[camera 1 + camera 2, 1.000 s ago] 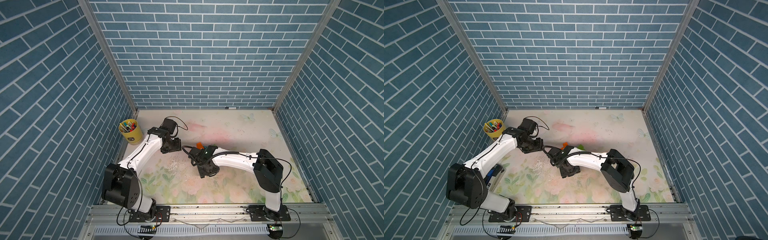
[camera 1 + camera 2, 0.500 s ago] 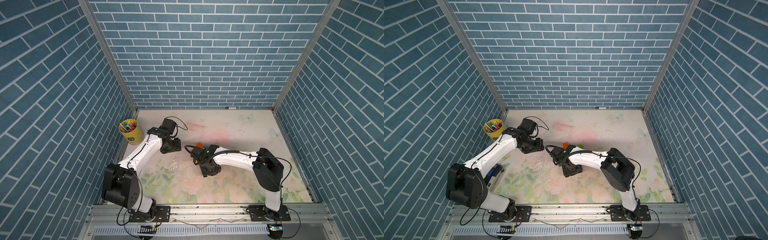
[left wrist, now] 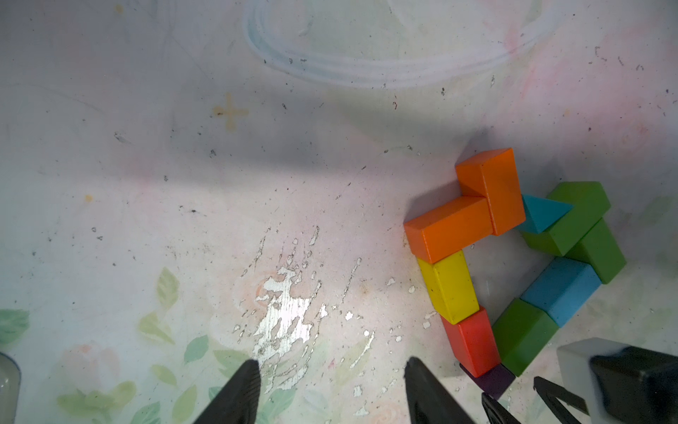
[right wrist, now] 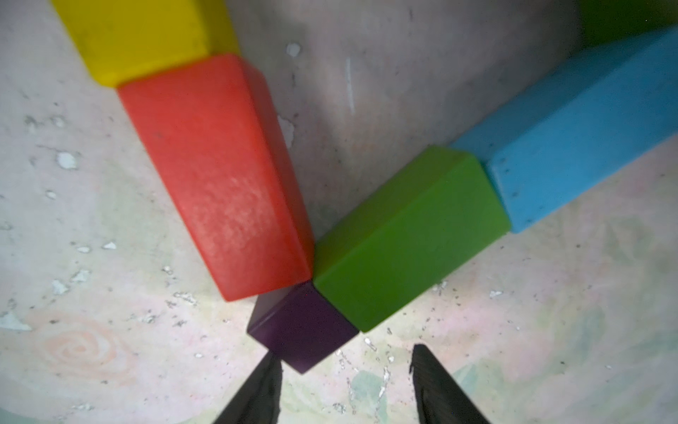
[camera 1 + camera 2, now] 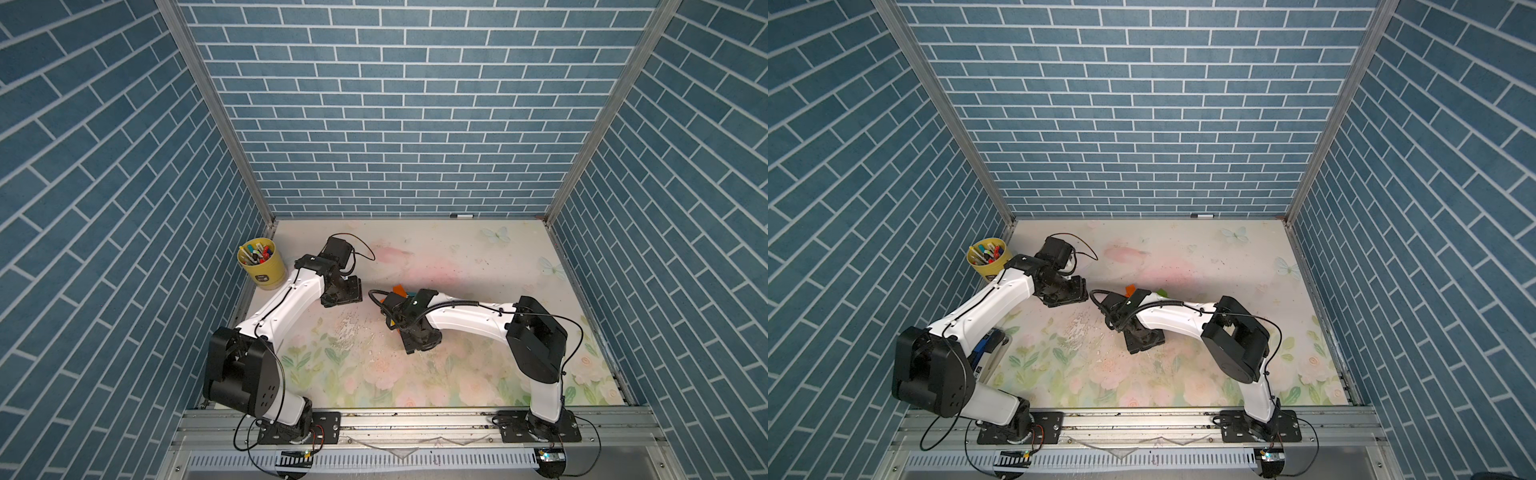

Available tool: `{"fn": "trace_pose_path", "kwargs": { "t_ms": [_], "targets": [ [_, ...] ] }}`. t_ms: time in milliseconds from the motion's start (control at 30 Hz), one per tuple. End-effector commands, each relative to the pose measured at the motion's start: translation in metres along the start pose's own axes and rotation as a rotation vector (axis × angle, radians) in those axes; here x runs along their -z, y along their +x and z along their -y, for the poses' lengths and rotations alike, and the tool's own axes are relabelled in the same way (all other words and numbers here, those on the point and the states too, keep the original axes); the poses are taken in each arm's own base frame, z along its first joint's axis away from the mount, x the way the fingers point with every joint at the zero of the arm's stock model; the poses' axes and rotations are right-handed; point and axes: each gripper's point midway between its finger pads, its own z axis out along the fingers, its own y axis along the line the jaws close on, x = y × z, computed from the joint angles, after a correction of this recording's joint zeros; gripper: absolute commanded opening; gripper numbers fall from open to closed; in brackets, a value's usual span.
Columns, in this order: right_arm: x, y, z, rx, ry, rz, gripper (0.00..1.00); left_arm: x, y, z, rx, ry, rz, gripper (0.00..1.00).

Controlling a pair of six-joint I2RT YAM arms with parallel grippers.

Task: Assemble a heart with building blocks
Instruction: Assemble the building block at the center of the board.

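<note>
The heart (image 3: 513, 279) lies on the mat as a closed ring of building blocks: two orange (image 3: 451, 227), yellow (image 3: 449, 286), red (image 3: 471, 341), a purple cube (image 3: 493, 378), green (image 3: 524, 337), light blue (image 3: 561, 290), two more green (image 3: 579, 216) and a teal triangle (image 3: 541, 216). My right gripper (image 4: 345, 358) is open just in front of the purple cube (image 4: 302, 326), one finger (image 4: 269, 370) at its corner. The left gripper (image 3: 332, 367) is open over bare mat beside the heart. In both top views my right arm hides most of the blocks; an orange tip (image 5: 399, 289) shows.
A yellow cup of marker pens (image 5: 262, 266) stands at the back left corner. A blue-and-black stapler (image 5: 986, 349) lies under the left arm by the left wall. A worn patch (image 3: 286, 315) marks the mat between the grippers. Brick walls enclose three sides.
My right wrist has shifted a little to the right by the heart's point. The left arm has not moved.
</note>
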Motion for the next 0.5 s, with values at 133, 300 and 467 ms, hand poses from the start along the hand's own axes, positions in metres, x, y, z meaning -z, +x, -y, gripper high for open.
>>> {"fn": "trace_pose_path", "kwargs": {
  "t_ms": [133, 300, 467],
  "targets": [
    [0.099, -0.034, 0.078, -0.131, 0.049, 0.262, 0.63, 0.031, -0.014, 0.011, -0.013, 0.070, 0.102, 0.69],
    [0.153, -0.055, 0.190, -0.426, 0.099, 0.527, 0.72, 0.082, -0.039, 0.005, -0.047, 0.049, 0.353, 0.72],
    [0.181, -0.064, 0.270, -0.524, 0.344, 0.696, 0.76, 0.127, -0.053, -0.033, 0.013, -0.109, 0.631, 0.77]
  ]
}}
